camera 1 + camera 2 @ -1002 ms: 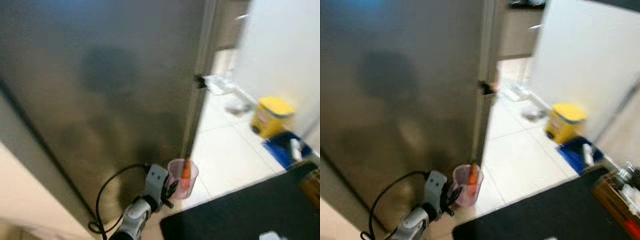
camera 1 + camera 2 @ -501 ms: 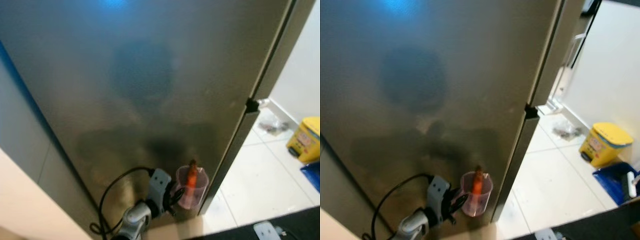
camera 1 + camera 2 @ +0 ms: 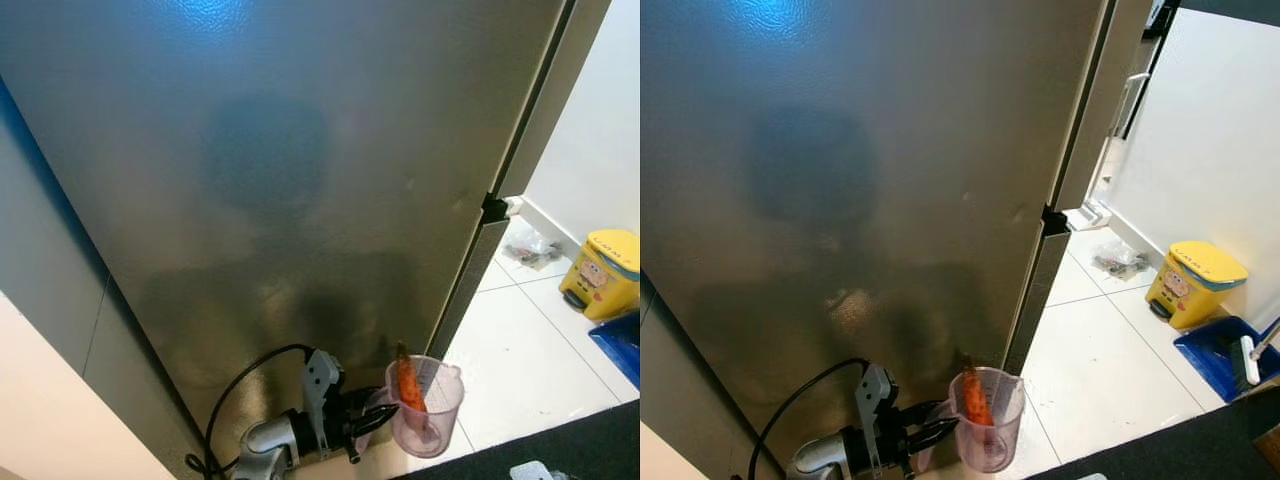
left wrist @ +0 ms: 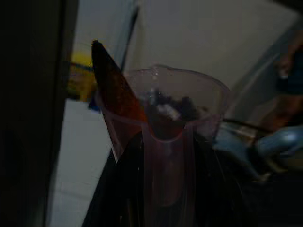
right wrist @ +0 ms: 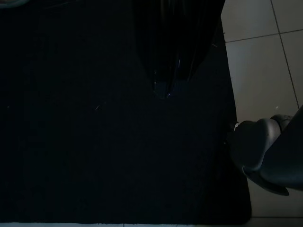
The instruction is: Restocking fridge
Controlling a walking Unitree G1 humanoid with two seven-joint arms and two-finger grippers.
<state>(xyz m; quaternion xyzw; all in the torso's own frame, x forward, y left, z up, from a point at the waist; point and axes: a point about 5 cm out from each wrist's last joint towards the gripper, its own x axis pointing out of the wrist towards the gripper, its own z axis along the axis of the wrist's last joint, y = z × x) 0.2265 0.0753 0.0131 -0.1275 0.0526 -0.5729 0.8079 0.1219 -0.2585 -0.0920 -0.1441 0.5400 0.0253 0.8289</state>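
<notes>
A closed stainless fridge door (image 3: 300, 200) stands right in front of me. My left gripper (image 3: 372, 422) is low before it, shut on the handle side of a clear pink measuring cup (image 3: 428, 412). An orange carrot (image 3: 408, 385) stands tilted inside the cup and pokes above its rim. In the left wrist view the cup (image 4: 175, 137) is close up between the fingers, with the carrot (image 4: 116, 90) leaning on its wall. My right gripper (image 5: 163, 90) hangs idle over a black mat, fingers together.
The fridge's right edge and hinge (image 3: 493, 208) border a white tiled floor (image 3: 520, 360). A yellow bin (image 3: 603, 272) and a blue dustpan (image 3: 1220, 355) stand by the white wall (image 3: 1210, 150). A black mat (image 5: 94, 142) lies underfoot, beside my foot (image 5: 265, 151).
The view has swung left onto the fridge door and sharpened. The left gripper still holds the cup, which now sits further right and slightly lower.
</notes>
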